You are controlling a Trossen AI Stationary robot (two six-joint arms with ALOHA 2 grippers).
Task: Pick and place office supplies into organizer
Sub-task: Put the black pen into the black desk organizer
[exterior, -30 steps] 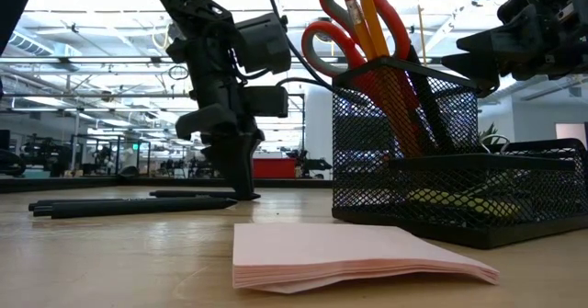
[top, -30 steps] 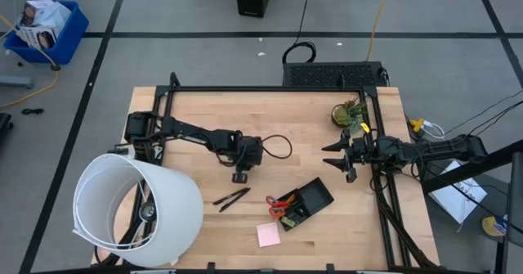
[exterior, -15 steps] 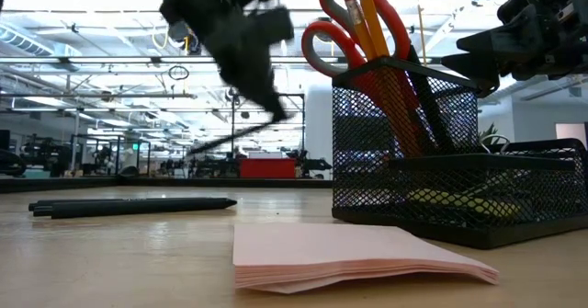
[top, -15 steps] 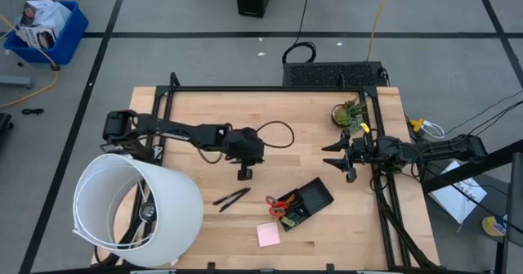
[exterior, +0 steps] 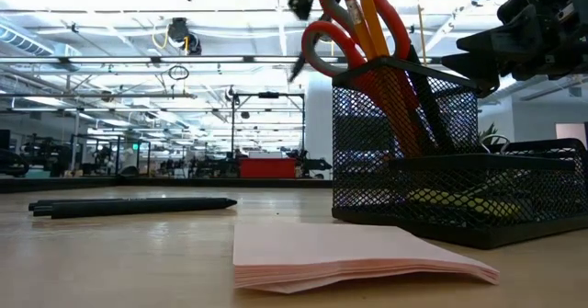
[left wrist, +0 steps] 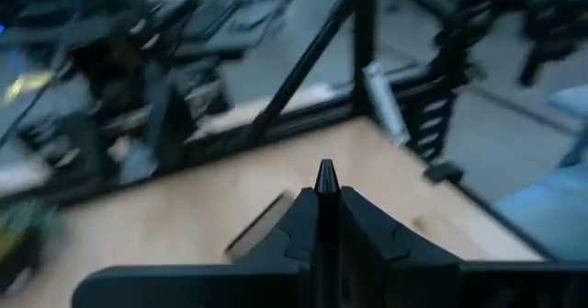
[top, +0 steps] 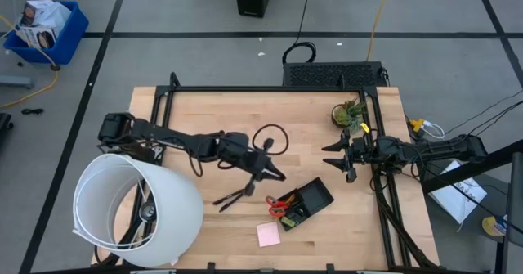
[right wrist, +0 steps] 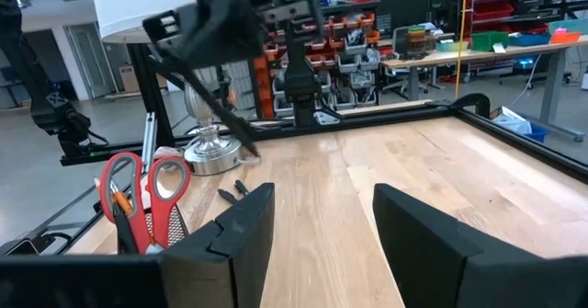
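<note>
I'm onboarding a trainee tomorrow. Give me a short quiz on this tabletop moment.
1. True or false: the pink pad lies on the table, outside the organizer.
2. The left pincer is: A) open and empty; B) shut on a black pen; C) shut on the scissors.
3. Which pincer hangs open near the table's right edge?

Key: 1 true; 2 B; 3 the right pincer.
</note>
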